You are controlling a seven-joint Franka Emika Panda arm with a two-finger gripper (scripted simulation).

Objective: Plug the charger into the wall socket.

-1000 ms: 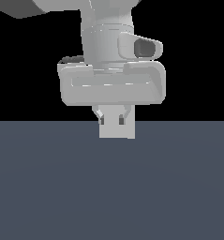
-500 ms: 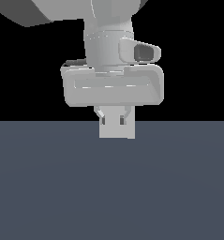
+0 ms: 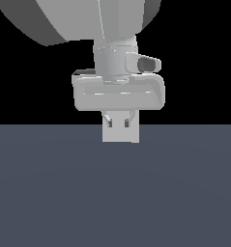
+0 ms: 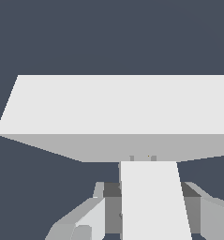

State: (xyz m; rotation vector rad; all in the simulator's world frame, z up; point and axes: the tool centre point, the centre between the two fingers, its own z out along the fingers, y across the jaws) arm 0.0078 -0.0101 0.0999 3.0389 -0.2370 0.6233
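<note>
In the wrist view the off-white charger (image 4: 151, 201) sits between my gripper's (image 4: 151, 222) two fingers (image 4: 92, 218), which are shut on it. Its front end reaches the face of the wall socket (image 4: 123, 105), a wide light-grey plate standing across the view. Two small prong-like marks and a yellowish dot show right where they meet. In the exterior view the wall socket (image 3: 121, 135) is a light square behind the two small dark tips of my gripper's fingers. It stands just below the hand of my gripper (image 3: 120, 120) and the charger blends in with it.
A flat dark blue-grey floor (image 3: 49, 193) spreads around the socket. The background behind is black. A large grey arm link (image 3: 78, 19) fills the upper part of the exterior view.
The square plate has not moved, but the hand above it has moved away from the camera and looks smaller. The big arm link above has swung further into the exterior view.
</note>
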